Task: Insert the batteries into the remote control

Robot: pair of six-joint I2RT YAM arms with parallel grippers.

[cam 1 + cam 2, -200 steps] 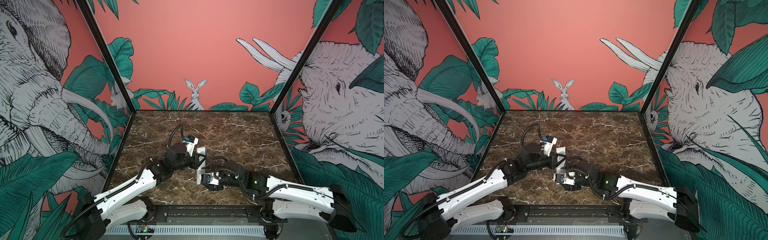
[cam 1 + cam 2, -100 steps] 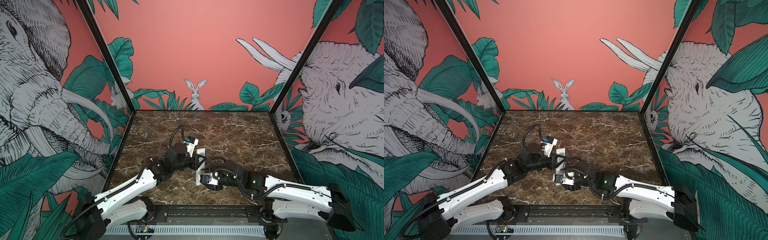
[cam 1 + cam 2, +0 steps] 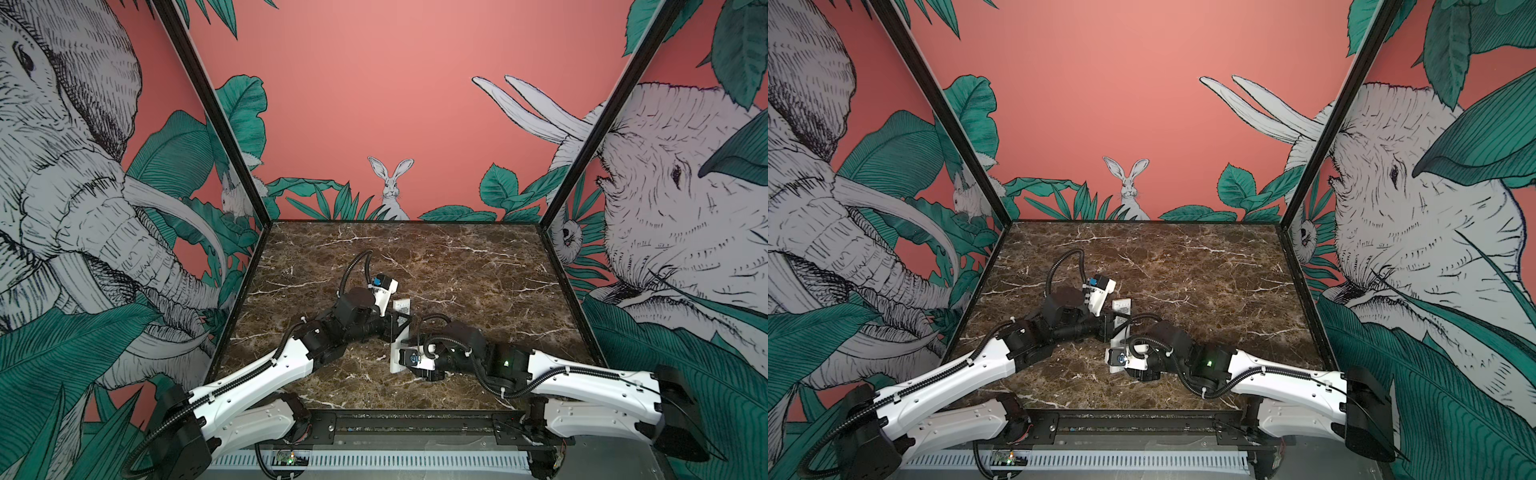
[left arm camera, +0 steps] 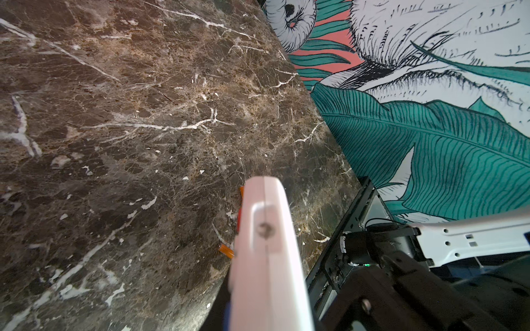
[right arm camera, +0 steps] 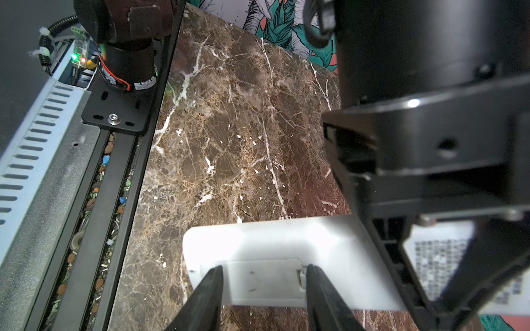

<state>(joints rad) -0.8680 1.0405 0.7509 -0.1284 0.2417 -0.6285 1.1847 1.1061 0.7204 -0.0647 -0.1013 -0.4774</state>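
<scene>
In both top views the left arm reaches low from the lower left to the centre of the marble table (image 3: 478,266). Its left gripper (image 3: 397,328) is clamped across the middle of the remote control (image 3: 402,306), held plain back up. The right arm stretches in from the lower right. The right gripper (image 5: 262,269) has its jaws apart, fingertips (image 5: 216,272) at either end of the cover panel (image 5: 258,278). Orange slivers (image 4: 240,220) beside the remote's edge are too cut off to name.

Back wall (image 3: 395,83): salmon pink, white rabbit (image 3: 390,189), green leaves (image 3: 245,112) low down.
Side walls (image 3: 50,332): grey drawn elephants (image 3: 673,199).
Table (image 3: 457,257): dark brown marble, white veins.
Corner posts (image 3: 218,124): black.
</scene>
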